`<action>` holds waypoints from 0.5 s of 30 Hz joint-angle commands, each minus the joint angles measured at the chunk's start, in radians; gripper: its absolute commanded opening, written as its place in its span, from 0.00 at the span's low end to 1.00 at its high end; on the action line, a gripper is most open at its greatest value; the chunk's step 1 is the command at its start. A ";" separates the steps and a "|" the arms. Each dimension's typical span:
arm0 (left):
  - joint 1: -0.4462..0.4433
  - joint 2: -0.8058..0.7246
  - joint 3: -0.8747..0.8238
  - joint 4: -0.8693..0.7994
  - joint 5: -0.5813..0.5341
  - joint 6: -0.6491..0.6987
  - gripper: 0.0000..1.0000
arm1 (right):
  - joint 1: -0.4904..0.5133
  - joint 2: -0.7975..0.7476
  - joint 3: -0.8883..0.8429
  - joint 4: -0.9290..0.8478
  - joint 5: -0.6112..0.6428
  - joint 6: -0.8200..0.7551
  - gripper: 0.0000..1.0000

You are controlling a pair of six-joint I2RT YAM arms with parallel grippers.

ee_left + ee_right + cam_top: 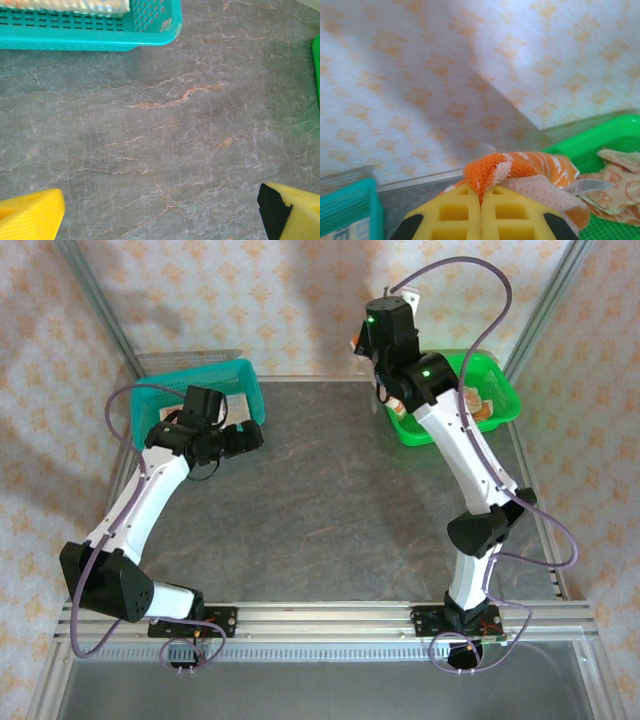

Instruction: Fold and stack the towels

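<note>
Right gripper (pixel 481 195) pressed together, pinching orange towel (pixel 520 167) at its tips, cloth draping right of the fingers toward green basket (pixel 600 132). Left gripper (pixel 160 210) spread wide, nothing between, teal basket (pixel 90 37) ahead.

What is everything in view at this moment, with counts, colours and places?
table: one, grey marbled, under everything
backdrop: one, cream with orange print, behind the table
teal basket: one, teal, far left of the table
folded towel: one, pale with orange print, inside the teal basket
green basket: one, bright green, far right of the table
loose towels: count unclear, cream and orange, lying in the green basket
held towel: one, orange and white, held up beside the green basket
left fingers: two, yellow, wide apart over bare table near the teal basket
right fingers: two, yellow, shut on the held towel
</note>
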 commanded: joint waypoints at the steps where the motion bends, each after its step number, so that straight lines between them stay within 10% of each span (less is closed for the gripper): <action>1: -0.011 -0.039 -0.012 -0.009 0.000 0.033 1.00 | 0.054 -0.023 0.115 0.022 -0.029 -0.079 0.00; 15: -0.011 -0.079 -0.029 -0.023 -0.011 0.045 1.00 | 0.124 0.165 0.307 -0.021 -0.103 -0.081 0.00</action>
